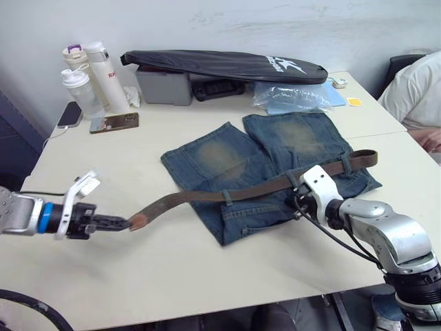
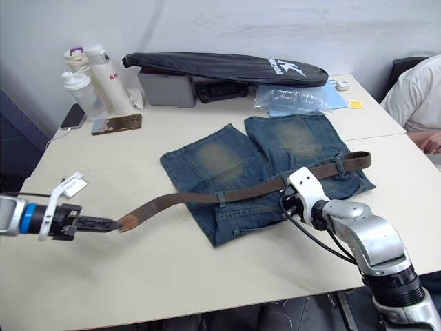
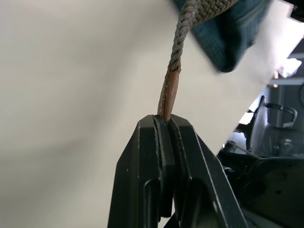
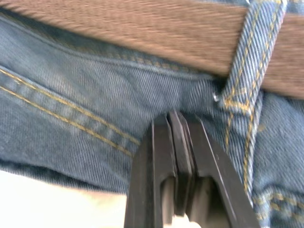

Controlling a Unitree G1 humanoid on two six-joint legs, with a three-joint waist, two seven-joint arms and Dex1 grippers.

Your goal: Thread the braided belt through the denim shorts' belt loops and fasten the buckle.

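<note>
— While your left gripper [image 3: 167, 124] clamps the braided belt [image 1: 227, 194] by its reddish tip, where does it run?

— Across the denim shorts [image 1: 269, 172] on the desk [image 1: 207, 269], tip toward your left. Your right gripper [image 4: 176, 124] is closed on the waistband.

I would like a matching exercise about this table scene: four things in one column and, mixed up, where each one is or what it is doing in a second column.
Things:
1. left gripper
2. right gripper
3. braided belt
4. black zipped bag

Places or states:
A. lies on the grey box at the table's far side
B. shut, pressed on the denim shorts below the belt
C. shut on the belt's reddish-brown tip
D. runs under the belt loops of the waistband

Pairs: 1-C, 2-B, 3-D, 4-A
</note>
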